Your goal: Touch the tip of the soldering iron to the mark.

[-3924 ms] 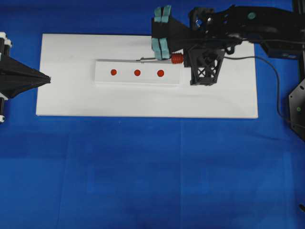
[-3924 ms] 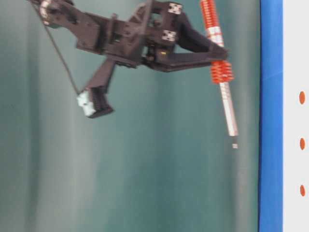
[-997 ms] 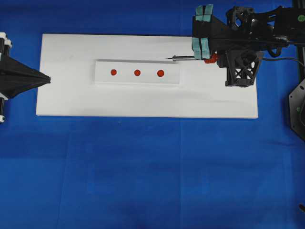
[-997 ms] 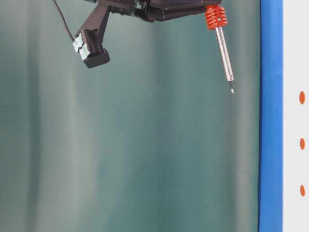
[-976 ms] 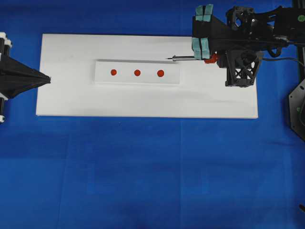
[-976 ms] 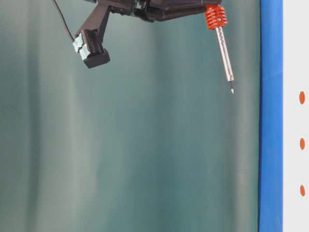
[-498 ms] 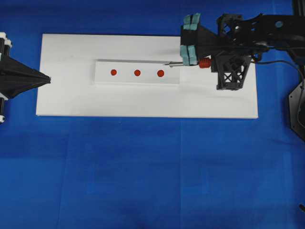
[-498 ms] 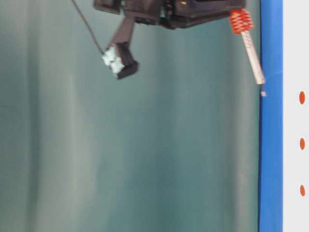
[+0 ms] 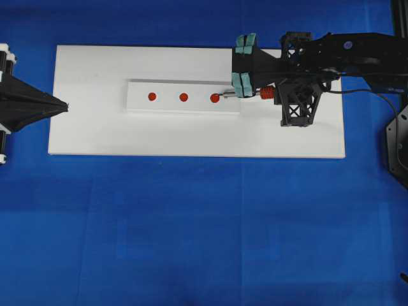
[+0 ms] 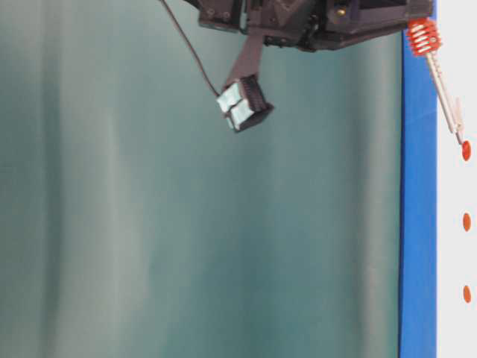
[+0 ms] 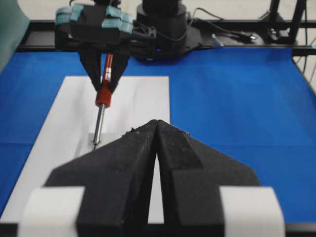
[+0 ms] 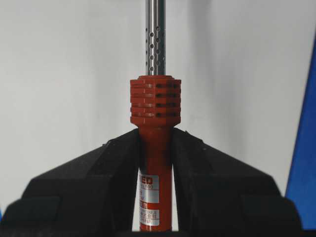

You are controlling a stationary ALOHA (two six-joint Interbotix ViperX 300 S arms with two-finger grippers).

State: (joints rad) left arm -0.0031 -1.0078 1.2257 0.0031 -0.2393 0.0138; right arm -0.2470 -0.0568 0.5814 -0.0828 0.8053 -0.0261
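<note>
Soldering iron sits clenched by its red handle in my right gripper, angled down so its tip meets the nearest red mark on the white strip. Left gripper idles closed, well away.

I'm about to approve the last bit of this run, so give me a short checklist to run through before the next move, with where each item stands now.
1. Grip: the right pincer is shut on the soldering iron's red handle. Ok.
2. Aim: in the overhead view the tip sits at the edge of the nearest red mark. Ok.
3. Contact: in the table-level view the tip meets that mark, but true touch is too fine to tell. Cannot tell.
4. Left pincer: shut, at the white board's far edge, away from the marks. Ok.
5. Cord: trails off behind the right arm, clear of the strip. Ok.
</note>
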